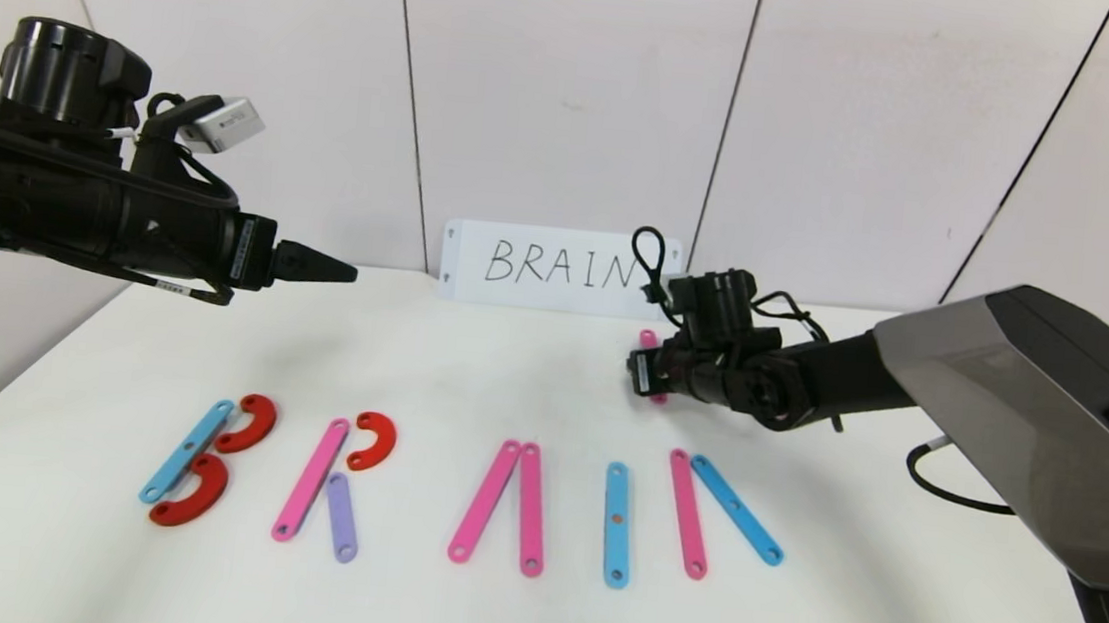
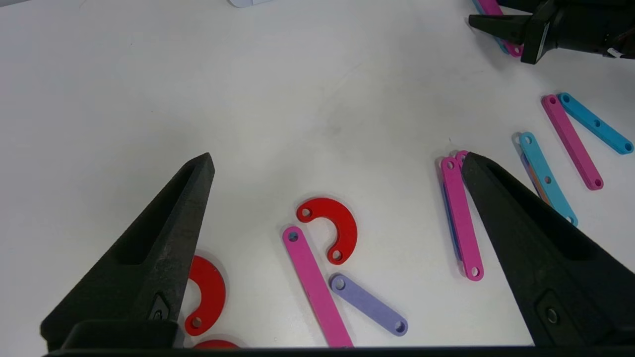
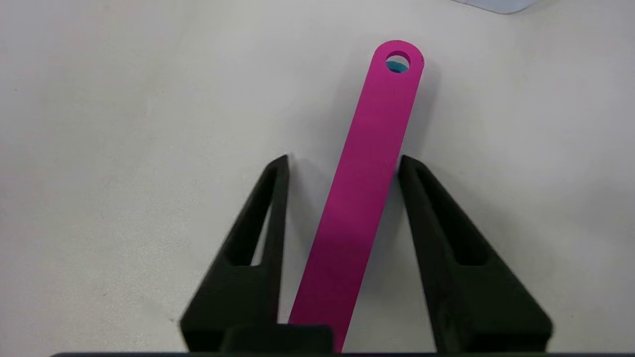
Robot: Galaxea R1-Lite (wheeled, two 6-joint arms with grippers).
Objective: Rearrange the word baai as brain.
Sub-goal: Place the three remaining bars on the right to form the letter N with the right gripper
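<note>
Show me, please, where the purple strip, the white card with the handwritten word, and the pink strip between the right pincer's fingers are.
purple strip (image 1: 342, 517): head view, middle of its flat face.
white card (image 1: 556, 293): head view, bare lower edge.
pink strip (image 3: 369, 183): right wrist view, mid-length.

A: What is seen on the white tabletop (image 1: 528, 380)?

B: A row of flat holed pieces is laid out near the front edge. At the left, a blue strip (image 1: 187, 450) is flanked by two red curves (image 1: 247, 423). Next, a pink strip (image 1: 310, 479) is set with a red curve (image 1: 373, 440) and a purple strip (image 1: 342, 517).

A: And further right?

B: Two pink strips (image 1: 501, 503) are leaned together at their tops, followed by a lone blue strip (image 1: 617, 524), then a pink strip (image 1: 687, 513) touching a blue one (image 1: 736, 509) at the top. Behind them, another pink strip (image 3: 367, 188) is found, with something blue glimpsed through its hole. A white card (image 1: 558, 268) reading "BRAIN" is stood at the back edge.
</note>
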